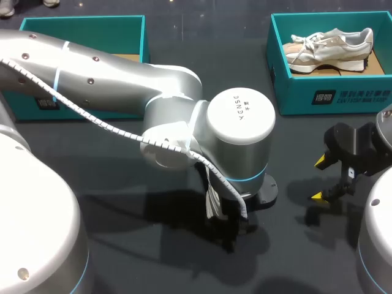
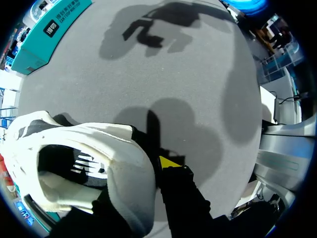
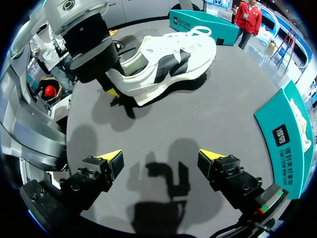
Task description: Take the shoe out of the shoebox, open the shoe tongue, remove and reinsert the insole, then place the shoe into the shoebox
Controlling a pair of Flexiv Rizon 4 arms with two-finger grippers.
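A white shoe with black side marks [image 3: 168, 59] lies on the dark table. My left gripper [image 2: 141, 183] is at its heel. One yellow-tipped finger [image 2: 168, 162] presses the outside of the heel wall, and the other goes down inside the shoe's opening [image 2: 74, 163]. In the head view my left arm's wrist [image 1: 239, 128] covers that shoe, and only a white sliver [image 1: 213, 202] shows beneath it. My right gripper [image 1: 321, 179] hangs open and empty to the right, a good way from the shoe, with nothing between its fingers [image 3: 111, 157].
A teal shoebox [image 1: 324, 98] at the back right holds a second pale shoe [image 1: 331, 43]. Another teal box [image 1: 82, 24] stands at the back left, partly behind my left arm. Bare dark table lies between the two grippers.
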